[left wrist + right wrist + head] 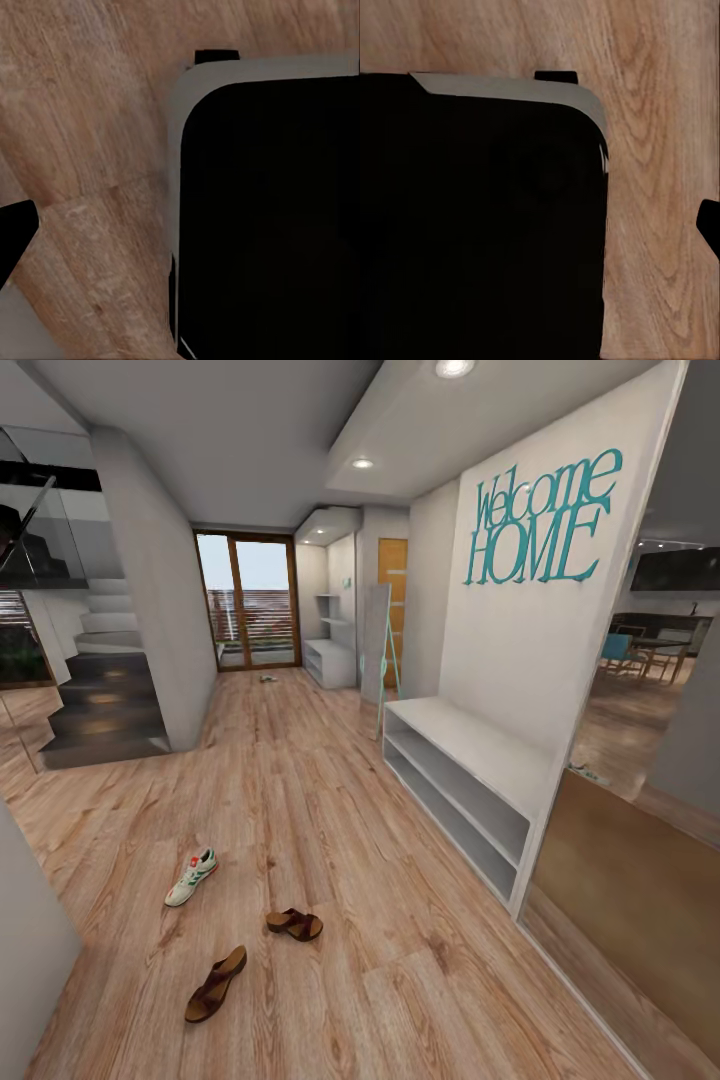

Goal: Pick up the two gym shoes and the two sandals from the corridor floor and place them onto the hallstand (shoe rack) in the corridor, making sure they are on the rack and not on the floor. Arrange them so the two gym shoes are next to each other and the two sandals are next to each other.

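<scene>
wood-plank floor [300,780] is seen from the head, running to a far door. one sneaker [191,877] and two sandals [295,924] [215,984] lie low and left of centre, well apart from the near white rack [470,760] on the right; the left arm is judged nearer. the sneaker's long axis points up-right. both wrist views are taken up by floor and dark robot body; whether either tool is wide or narrow cannot be told.

The head camera looks from standing height down the corridor floor [300,780]; both wrist cameras face straight down, close over those same planks [82,150] [660,112]
</scene>
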